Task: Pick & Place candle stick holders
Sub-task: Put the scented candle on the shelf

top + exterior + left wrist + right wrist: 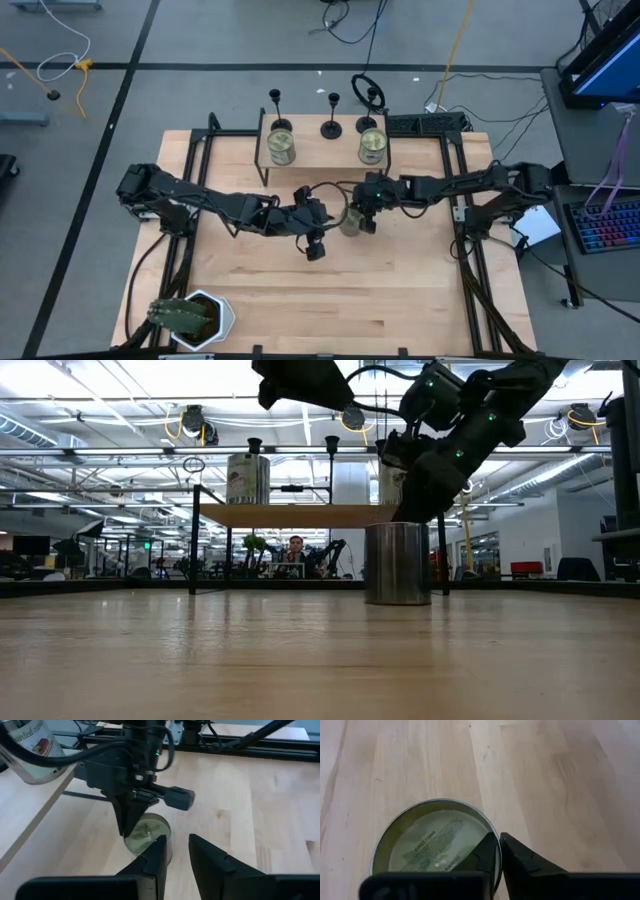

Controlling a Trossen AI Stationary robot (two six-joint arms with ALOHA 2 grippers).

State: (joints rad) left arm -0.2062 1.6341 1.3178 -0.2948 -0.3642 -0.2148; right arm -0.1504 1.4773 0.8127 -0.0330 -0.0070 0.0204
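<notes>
Three black candle stick holders [279, 112] [332, 118] [366, 112] stand on their round bases along the far edge of the wooden shelf [325, 152]. Two of them show in the low view [254, 450] [331, 448]. No gripper is near them. My right gripper [358, 218] is shut on a greenish-gold can [349, 222] in the middle of the table, in front of the shelf. My left gripper [316, 250] is open and empty just to the near left of that can. Its fingers [160, 851] point at the can [150, 832]. My right gripper pinches the can's rim [487, 822], one finger [489, 851] inside the can and the other outside. The fingers come from above, pointing down. The can [398, 565] stands upright with its bottom on the table.
Two more greenish-gold cans [281, 148] [372, 146] stand on the shelf in front of the holders. A black-and-white pot with a plant [190, 318] is at the near left corner. A person [295, 546] shows far behind the table.
</notes>
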